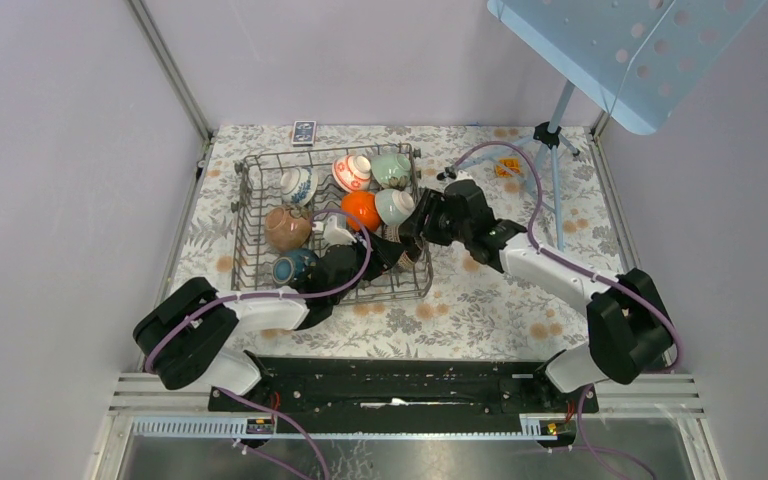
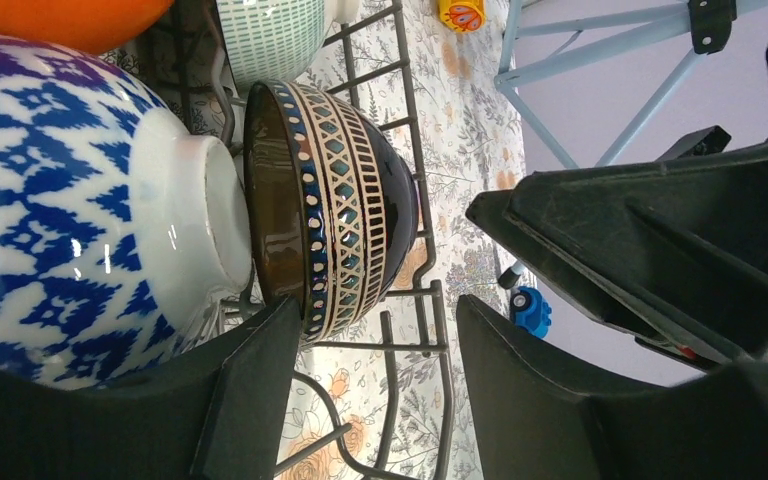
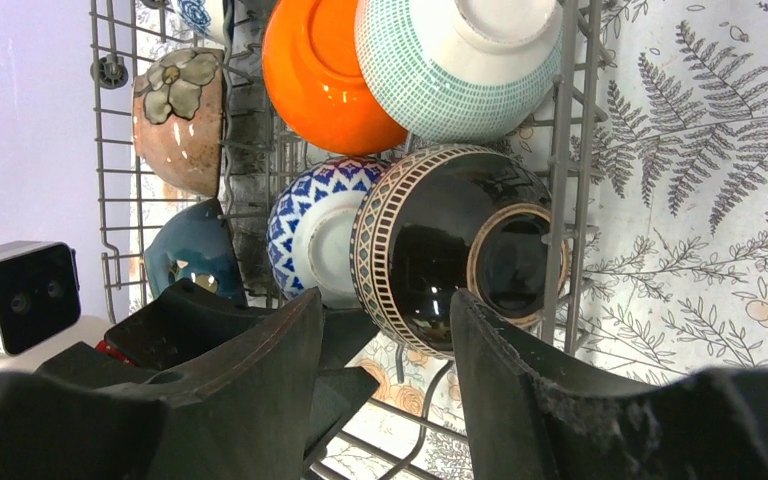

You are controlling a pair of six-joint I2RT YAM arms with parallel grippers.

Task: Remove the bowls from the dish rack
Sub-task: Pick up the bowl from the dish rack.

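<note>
The grey wire dish rack (image 1: 245, 215) holds several bowls on their sides. A black bowl with a tan lattice band (image 3: 450, 245) stands at the rack's near right corner, next to a blue-and-white bowl (image 3: 305, 215). My right gripper (image 3: 385, 305) is open, with the black bowl's lower edge between its fingers. My left gripper (image 2: 375, 310) is open beside the same bowl (image 2: 345, 200); its left finger is at the bowl's rim. In the top view both grippers (image 1: 385, 255) (image 1: 415, 235) meet over that corner and hide the black bowl.
In the rack there are also an orange bowl (image 1: 361, 208), a teal-checked bowl (image 1: 394, 205), a brown bowl (image 1: 287, 228), a dark teal bowl (image 1: 293, 267) and three more along the back. A tripod stand (image 1: 552, 135) and an orange toy (image 1: 508, 167) are at the back right.
</note>
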